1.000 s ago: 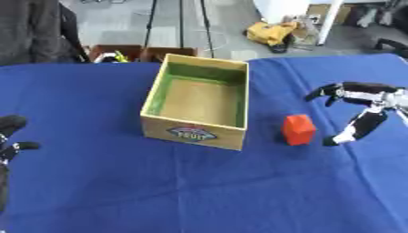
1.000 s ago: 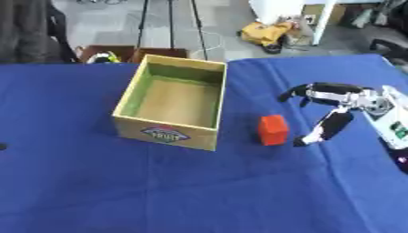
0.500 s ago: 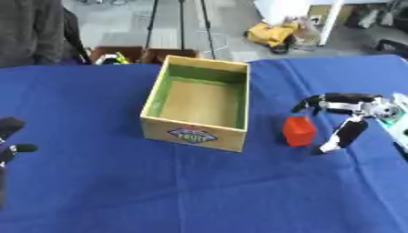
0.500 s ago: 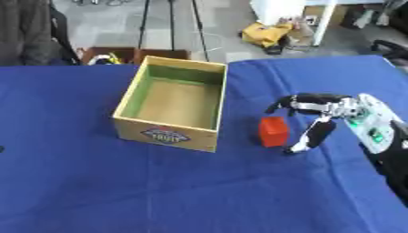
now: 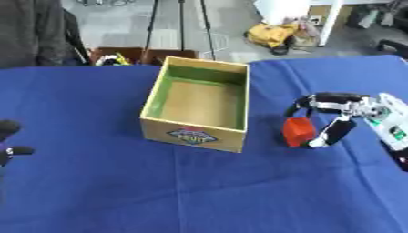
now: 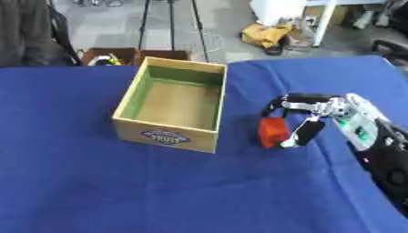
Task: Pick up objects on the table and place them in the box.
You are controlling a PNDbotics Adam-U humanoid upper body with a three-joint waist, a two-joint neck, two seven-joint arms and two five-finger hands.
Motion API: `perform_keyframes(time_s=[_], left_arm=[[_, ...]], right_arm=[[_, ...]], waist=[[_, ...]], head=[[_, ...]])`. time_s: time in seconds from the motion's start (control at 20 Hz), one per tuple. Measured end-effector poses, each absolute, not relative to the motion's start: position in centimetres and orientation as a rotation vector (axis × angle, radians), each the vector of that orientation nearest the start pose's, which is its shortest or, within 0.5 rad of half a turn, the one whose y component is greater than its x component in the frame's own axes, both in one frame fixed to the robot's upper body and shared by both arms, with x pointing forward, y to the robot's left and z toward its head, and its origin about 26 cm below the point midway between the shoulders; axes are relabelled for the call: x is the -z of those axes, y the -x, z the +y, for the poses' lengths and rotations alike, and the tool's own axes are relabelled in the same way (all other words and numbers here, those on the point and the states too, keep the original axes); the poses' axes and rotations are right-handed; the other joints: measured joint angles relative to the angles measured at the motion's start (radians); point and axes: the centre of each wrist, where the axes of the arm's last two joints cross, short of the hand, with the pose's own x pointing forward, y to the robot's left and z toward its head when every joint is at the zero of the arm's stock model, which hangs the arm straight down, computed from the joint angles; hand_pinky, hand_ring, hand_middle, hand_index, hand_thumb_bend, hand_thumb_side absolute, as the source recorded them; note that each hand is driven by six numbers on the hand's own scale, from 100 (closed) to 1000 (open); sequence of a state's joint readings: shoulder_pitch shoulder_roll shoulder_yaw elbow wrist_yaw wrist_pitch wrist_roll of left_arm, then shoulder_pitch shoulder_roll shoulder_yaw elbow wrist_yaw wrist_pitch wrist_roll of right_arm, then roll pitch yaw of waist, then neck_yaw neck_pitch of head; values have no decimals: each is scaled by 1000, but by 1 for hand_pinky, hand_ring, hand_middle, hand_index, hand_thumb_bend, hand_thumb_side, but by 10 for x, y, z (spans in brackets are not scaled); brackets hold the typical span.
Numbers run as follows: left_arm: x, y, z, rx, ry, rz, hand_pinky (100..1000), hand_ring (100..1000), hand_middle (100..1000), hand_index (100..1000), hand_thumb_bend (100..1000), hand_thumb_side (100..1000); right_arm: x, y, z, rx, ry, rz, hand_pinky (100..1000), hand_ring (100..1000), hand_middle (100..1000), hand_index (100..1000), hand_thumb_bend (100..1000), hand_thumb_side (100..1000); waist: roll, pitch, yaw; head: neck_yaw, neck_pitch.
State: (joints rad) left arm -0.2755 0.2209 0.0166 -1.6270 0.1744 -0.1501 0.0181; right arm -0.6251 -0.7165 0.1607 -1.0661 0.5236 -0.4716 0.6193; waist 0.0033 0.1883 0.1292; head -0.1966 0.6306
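The left hand [image 5: 9, 142] is seen at the left edge; two dark fingers can be made out. An open box [image 5: 196, 103] stands on the blue surface [image 5: 159, 191]. Just right of it, a red block [image 5: 298, 131] is bracketed by the right hand [image 5: 331, 116], fingers curled around it.

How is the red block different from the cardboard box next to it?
The red block is small and solid; the cardboard box is much larger, open-topped and empty. The block is plain red, the box tan with a green inside and a front label. The right robot hand curls around the block; nothing touches the box. Both rest on the blue cloth.
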Motion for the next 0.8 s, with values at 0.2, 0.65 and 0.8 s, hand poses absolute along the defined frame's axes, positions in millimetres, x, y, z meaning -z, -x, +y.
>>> perform_keyframes(time_s=[0.2,0.65,0.8], left_arm=[[-96,-340,269,85,30,-2040,563,846,684,741,727,803],[-96,-340,269,85,30,-2040,563,847,684,741,726,803],[-96,-340,269,85,30,-2040,564,847,683,741,727,803]], right_arm=[[-145,-411,-405,-1657,511,-1273,513,673,603,765,193,114],[-160,-413,-398,-1558,578,-1436,422,596,506,714,100,100],[-190,-419,-385,-1517,614,-1568,427,594,504,709,100,100]], waist=[[-2,0,0],[-6,0,-1],[-12,-3,6]], head=[[-1,0],[2,-8],[7,-8]])
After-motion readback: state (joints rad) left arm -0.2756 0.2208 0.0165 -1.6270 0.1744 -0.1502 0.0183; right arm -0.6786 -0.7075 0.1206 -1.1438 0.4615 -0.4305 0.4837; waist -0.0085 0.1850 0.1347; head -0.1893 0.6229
